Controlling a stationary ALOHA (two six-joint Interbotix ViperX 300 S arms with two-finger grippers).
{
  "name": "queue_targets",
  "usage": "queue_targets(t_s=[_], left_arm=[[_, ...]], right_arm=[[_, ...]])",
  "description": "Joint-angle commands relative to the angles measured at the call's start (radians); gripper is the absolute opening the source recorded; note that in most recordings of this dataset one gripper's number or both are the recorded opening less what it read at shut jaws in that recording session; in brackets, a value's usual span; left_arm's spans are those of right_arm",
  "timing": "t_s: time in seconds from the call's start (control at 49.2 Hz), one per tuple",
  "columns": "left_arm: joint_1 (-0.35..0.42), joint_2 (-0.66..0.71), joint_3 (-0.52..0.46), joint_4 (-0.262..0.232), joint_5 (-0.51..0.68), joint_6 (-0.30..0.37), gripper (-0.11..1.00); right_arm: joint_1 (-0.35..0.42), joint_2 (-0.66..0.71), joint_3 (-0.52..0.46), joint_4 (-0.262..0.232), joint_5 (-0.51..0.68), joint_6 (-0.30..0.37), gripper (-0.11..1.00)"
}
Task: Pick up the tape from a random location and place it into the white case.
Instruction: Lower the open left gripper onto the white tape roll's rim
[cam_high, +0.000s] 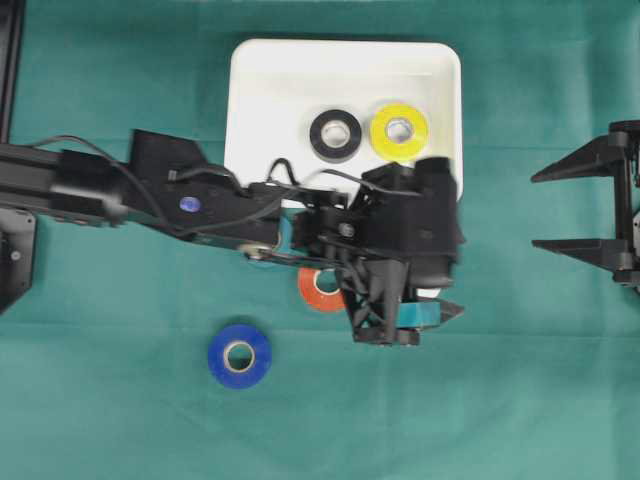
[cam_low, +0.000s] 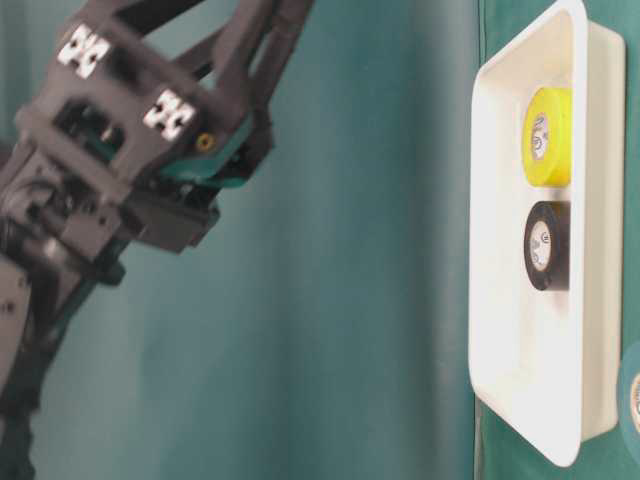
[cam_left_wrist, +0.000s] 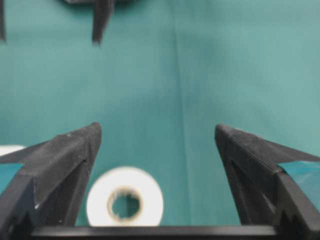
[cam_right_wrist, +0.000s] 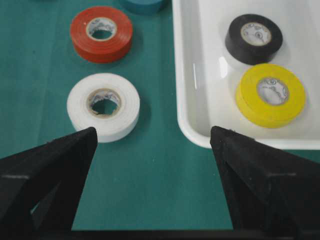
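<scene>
- The left gripper (cam_left_wrist: 157, 150) has its jaws spread wide with nothing between them; in its own wrist view the white tape roll (cam_left_wrist: 125, 202) lies flat on the cloth just below and inside the left-hand finger, not yet bracketed
- The right gripper (cam_high: 585, 210) sits at the right edge of the overhead view, jaws likewise wide apart and empty, well apart from the rolls
- From overhead the left arm reaches across the middle and hides the white roll almost wholly; the orange tape roll (cam_high: 320, 290) peeks out from under it, and the blue tape roll (cam_high: 239, 355) lies alone nearer the bottom left
- The white case (cam_high: 260, 90) already holds a black tape roll (cam_high: 335, 134) and a yellow tape roll (cam_high: 399, 129), side by side and flat
- Risk, as I judge it: the white roll sits off-centre towards one finger, so a straight descent could land that fingertip on the roll's top face and shove it aside
- The orange roll lies near the white one, so an outer finger could nudge it; the case's near corner is also close by
- The rolls are smooth, glossy vinyl rings with cardboard cores; the case is hard, shiny white plastic with rounded corners and sloped walls; the green cloth (cam_right_wrist: 150, 200) is matt and faintly creased; the fingers are black, tapering wedges
</scene>
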Motion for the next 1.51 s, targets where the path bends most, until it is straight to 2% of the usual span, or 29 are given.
queue_targets(t_s=[0.0,0.224,0.427,1.18,1.485], left_arm=[[0.003,0.020,-0.120,0.002,0.150,0.000,0.91],[0.015,0.103,-0.314,0.009,0.437,0.002,0.91],[0.015,0.152,-0.426,0.011,0.572,0.005,0.91],[0.012,0.153,-0.416,0.011,0.569,0.003,0.91],[-0.002,0.152,-0.327,0.011,0.466,-0.003,0.91]], right_arm=[[0.002,0.008,-0.014,-0.003,-0.005,-0.002,0.87],[0.002,0.011,-0.012,-0.003,-0.005,-0.002,0.87],[0.003,0.012,-0.012,-0.003,-0.005,-0.002,0.87],[0.002,0.015,-0.012,-0.003,-0.005,-0.002,0.87],[0.002,0.015,-0.011,-0.003,-0.005,-0.002,0.87]])
